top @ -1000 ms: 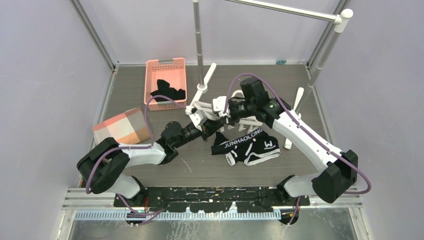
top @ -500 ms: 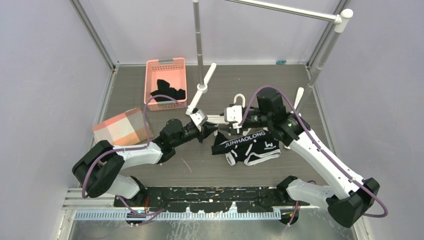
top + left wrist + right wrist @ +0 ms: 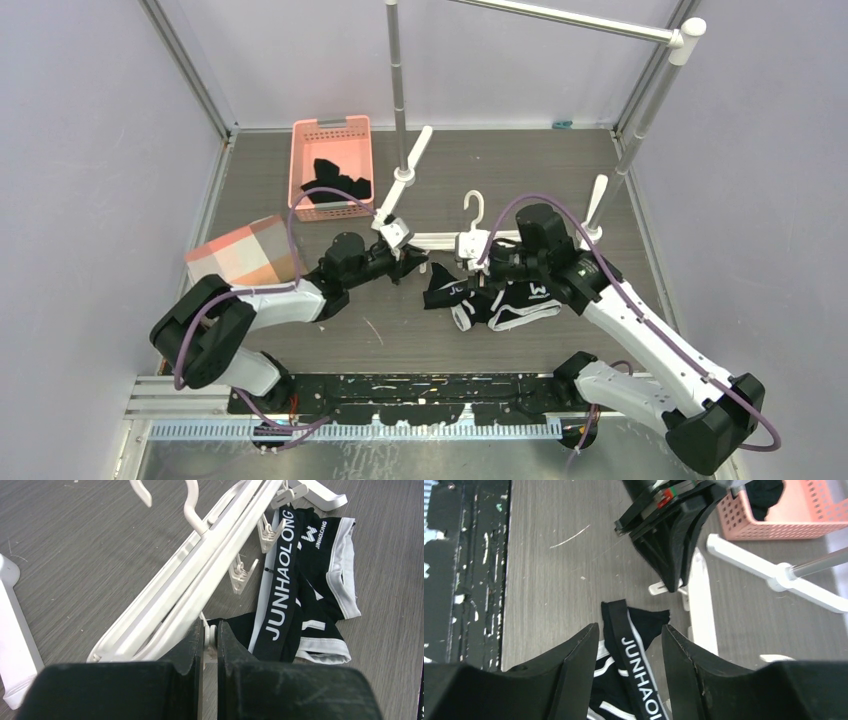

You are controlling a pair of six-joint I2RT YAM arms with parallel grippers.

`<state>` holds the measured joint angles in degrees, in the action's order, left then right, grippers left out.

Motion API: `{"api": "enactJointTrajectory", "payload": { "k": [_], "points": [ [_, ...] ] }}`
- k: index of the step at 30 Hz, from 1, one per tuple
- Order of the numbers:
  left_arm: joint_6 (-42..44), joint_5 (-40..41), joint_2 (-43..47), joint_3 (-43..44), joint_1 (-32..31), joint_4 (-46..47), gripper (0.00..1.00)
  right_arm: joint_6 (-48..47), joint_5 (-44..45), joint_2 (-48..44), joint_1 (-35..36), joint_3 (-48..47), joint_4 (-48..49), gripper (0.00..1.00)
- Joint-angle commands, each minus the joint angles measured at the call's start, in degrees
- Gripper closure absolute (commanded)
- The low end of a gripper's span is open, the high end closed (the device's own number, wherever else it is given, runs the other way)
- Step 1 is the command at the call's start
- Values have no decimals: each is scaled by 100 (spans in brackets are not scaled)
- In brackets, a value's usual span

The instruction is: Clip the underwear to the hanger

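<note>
**A:** Progress, quick?

**B:** Early. Nothing is clipped. The underwear (image 3: 515, 305) lies bunched on the worktop (image 3: 400, 335), just on the near side of the hanger (image 3: 437, 240). The hanger is held up at its left end, with its hook pointing away from the arm bases.

**A:** Any clip on cloth?

**B:** None that I can see. In the left wrist view the clips along the hanger hang free. The lettered waistband runs just beside them, and I can't tell if it touches.

**A:** Left gripper?

**B:** The left gripper (image 3: 210, 632) is clenched on the hanger's left end, with a bit of white plastic pinched between the fingers. One dark corner of the underwear reaches nearly to that end of the hanger.

**A:** Right?

**B:** The right gripper (image 3: 630, 629) is released, jaws apart and holding nothing. It hangs over the underwear on the hanger's near side. In its wrist view the waistband passes between the two fingers. I can't tell whether the fingertips touch the cloth.

**A:** What's left?

**B:** Pretty much all of it, as I read it:
- Close on the waistband.
- Lift it to a clip on the hanger.
- Get the clip onto the cloth, and likely a second clip so it hangs straight.

The left gripper's hold on the hanger looks like setup for that.
</note>
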<state>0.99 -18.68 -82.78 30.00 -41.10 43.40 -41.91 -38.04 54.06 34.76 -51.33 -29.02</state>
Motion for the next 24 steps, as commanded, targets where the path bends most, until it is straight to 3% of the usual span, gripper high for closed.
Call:
{"api": "enactJointTrajectory", "payload": {
  "k": [1,5,24],
  "points": [
    [112,-284,-28,275,75,351,100,-328,-99,403,13,-157,-709,46],
    [103,-387,-158,254,92,420,100,-702,-269,994,18,-279,-1222,46],
    [-203,-619,-1006,492,518,1188,100,-1712,106,3478,-153,-1207,-1203,46]
  ]
}}
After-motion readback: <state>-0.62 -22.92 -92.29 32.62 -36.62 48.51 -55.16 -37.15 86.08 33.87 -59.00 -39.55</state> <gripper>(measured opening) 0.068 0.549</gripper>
